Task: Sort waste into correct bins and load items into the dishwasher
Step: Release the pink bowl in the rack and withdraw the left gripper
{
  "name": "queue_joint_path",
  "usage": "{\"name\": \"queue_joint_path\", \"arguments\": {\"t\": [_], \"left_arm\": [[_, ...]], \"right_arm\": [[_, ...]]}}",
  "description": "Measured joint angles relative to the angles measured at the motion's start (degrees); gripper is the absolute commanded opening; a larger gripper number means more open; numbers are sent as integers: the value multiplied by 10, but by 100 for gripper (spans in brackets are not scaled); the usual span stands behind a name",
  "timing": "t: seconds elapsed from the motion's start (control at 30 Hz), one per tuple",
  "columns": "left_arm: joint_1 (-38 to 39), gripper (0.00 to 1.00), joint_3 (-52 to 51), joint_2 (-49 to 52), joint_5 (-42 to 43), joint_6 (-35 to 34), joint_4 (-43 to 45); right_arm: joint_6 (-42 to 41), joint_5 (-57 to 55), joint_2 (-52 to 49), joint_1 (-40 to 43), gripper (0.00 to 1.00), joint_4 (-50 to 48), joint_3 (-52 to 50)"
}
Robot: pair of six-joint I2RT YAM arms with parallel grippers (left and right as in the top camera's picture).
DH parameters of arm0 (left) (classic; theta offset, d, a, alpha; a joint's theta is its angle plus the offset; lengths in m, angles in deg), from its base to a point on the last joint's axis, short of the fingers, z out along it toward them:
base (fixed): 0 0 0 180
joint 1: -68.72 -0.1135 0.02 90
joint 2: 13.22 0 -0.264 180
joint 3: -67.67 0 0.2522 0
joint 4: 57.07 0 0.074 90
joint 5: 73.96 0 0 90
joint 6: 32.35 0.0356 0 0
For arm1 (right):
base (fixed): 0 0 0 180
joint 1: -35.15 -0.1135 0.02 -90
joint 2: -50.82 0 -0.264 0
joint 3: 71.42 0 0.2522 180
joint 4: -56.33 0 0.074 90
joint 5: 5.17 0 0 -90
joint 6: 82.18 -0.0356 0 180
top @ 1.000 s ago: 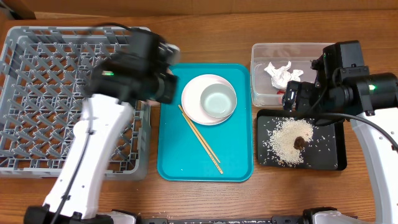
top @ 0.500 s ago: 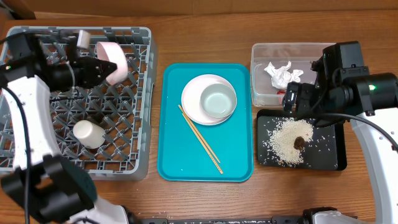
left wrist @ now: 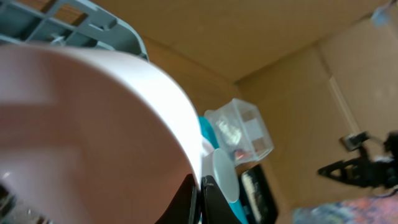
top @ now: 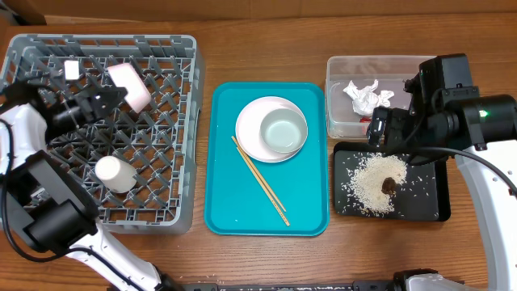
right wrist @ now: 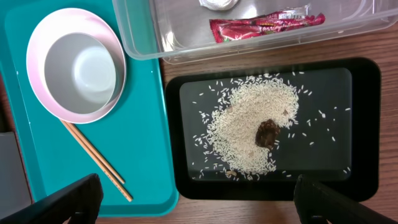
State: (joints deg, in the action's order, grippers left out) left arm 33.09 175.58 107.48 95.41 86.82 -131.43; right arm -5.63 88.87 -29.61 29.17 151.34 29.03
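The large square grey plastic dish rack [top: 161, 162] lies under the left hand [top: 111, 97], whose fingers are pinched shut on the rim of the pale pink bowl [top: 129, 85]. The bowl stands tilted on edge just right of that hand, over the rack's rear rows; whether it already rests on the grid I cannot tell. The small white cup [top: 113, 173] sits in the rack on the near side of that hand, so it looks loaded. Well to the right of the left hand, outside the rack, the teal serving tray [top: 234, 202] carries the round white plate [top: 250, 121] with the pale grey-green bowl [top: 283, 131] on it; the two thin wooden chopsticks [top: 260, 179] lie beside the plate, and all three seem still to be loaded. Further right, the right hand [top: 386, 129] hangs with its fingers spread wide and nothing between them. On its far side the clear rectangular plastic tub [top: 335, 89] holds the crumpled white paper napkin [top: 365, 95] and the crinkled shiny red wrapper [right wrist: 267, 26]. On its near side the shallow black rectangular tray [top: 428, 202] holds the loose white rice grains [right wrist: 249, 134] and the small brown food lump [right wrist: 268, 132]. So the waste appears sorted, and by my judgement the loading is under halfway.
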Motion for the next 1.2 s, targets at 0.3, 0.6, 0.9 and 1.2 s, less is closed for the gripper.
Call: {"name": "queue_joint_path", "arguments": {"t": [0.3,0.6,0.9,1.2], "left_arm": [[-77,46,0,13,11,11,-76],[-126,60,0,13,8,15,-147],[-80,73,0,-121,-16,62,-188],[201,100,3,-203,-227,-28,-76]], "right_arm": [[0,0,0,0,100,0,0],[0,0,0,0,100,9,0],[0,-9,0,0,100,26,0],[-31,-88,0,0,100,52,0]]}}
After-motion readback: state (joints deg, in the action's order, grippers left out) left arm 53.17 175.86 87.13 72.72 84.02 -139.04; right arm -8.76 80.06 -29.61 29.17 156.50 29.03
